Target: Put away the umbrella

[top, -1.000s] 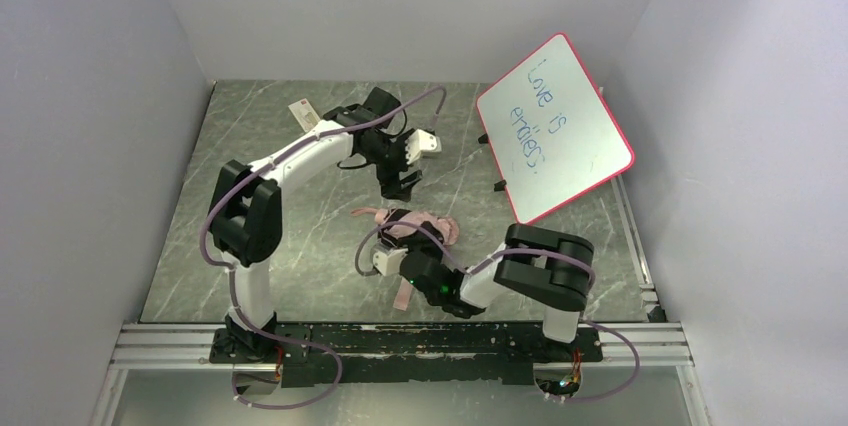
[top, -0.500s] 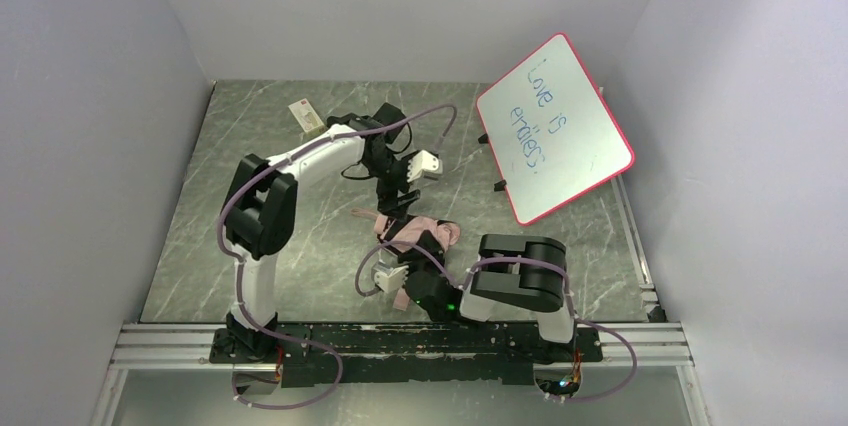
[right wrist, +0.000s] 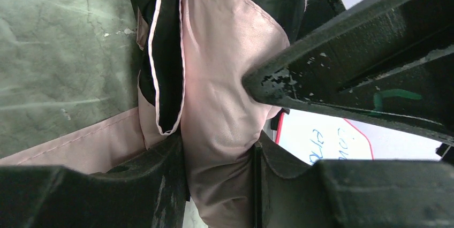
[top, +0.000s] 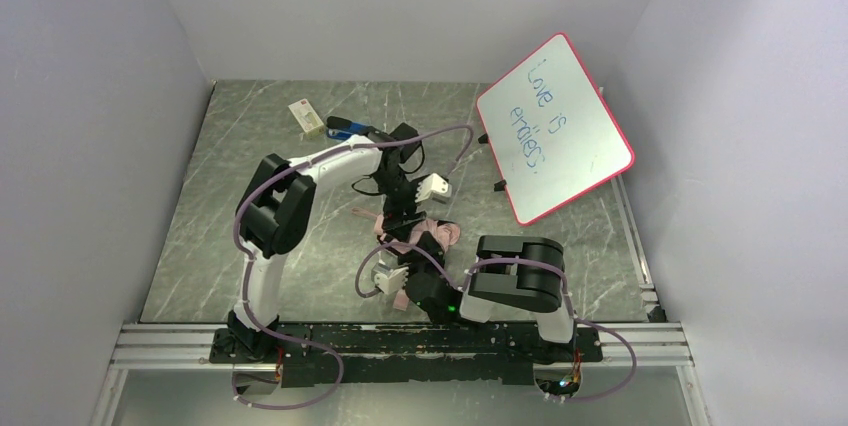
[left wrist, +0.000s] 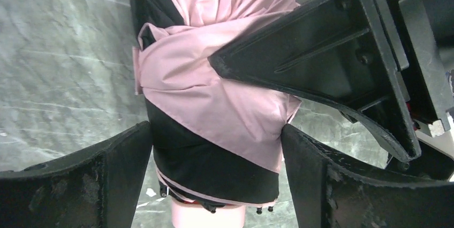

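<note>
the umbrella (top: 420, 230) lies near the middle of the worktop (top: 250, 176), well apart from the whiteboard (top: 553, 126) at the far right. it is a loose pink-and-black bundle, not yet wrapped tight.

your right claw (right wrist: 219, 158) comes in from the near side and is pinching a thick fold of the pink fabric between its fingers. your left claw (left wrist: 214, 147) comes in from the far side with its fingers spread, one on each side of the bundle and very close to the cloth; whether they touch it i cannot tell.

expect the canopy to be light, soft and slippery. cloth alone will likely slide, bunch and give you no control of the stiff parts inside. the thin ribs showing at the bundle's lower edge in the left wrist view look easy to bend, so squeeze gently. the better hold is probably across the whole bundle, with shaft and folds together, or on the hard pink handle, which is mostly hidden here.
</note>
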Robot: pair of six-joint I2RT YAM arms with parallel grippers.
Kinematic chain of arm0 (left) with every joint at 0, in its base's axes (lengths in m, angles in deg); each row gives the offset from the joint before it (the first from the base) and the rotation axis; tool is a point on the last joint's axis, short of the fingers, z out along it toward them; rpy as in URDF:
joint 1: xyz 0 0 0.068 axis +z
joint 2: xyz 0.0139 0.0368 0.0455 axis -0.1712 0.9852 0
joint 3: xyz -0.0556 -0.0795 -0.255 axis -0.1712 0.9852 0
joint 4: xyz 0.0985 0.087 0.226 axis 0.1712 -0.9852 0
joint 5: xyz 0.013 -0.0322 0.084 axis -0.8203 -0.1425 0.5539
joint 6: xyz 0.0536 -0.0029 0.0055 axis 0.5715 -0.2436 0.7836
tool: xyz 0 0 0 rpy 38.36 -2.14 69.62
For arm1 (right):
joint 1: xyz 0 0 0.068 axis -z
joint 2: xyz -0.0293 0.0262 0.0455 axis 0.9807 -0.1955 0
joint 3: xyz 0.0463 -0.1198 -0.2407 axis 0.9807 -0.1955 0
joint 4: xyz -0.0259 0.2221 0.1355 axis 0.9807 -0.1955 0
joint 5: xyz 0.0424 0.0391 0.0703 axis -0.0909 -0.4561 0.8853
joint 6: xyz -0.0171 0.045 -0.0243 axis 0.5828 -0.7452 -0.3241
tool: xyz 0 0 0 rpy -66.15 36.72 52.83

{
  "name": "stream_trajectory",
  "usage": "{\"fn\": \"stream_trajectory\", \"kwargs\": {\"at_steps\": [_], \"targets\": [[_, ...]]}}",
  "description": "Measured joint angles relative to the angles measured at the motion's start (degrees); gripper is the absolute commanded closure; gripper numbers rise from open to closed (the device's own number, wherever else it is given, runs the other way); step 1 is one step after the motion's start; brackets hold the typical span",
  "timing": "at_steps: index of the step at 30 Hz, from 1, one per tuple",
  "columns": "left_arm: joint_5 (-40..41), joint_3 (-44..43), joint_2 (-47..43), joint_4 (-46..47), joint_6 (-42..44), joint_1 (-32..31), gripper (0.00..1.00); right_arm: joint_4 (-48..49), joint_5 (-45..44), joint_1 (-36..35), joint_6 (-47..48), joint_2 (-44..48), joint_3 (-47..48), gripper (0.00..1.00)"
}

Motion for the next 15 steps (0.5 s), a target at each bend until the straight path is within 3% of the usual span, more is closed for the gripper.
{"fn": "stream_trajectory", "kwargs": {"at_steps": [7, 10, 15], "targets": [[0.11, 3.61, 0.46, 1.99, 0.24, -0.17, 0.14, 0.04, -0.02, -0.09, 0.04, 0.00, -0.07, 0.90], [0.00, 4.42, 0.94, 2.82, 0.70, -0.13, 0.27, 0.07, -0.04, -0.11, 0.04, 0.00, -0.11, 0.89], [0.00, 4.83, 0.98, 3.37, 1.14, -0.17, 0.57, -0.33, 0.11, -0.13, -0.52, 0.50, -0.24, 0.85]]}}
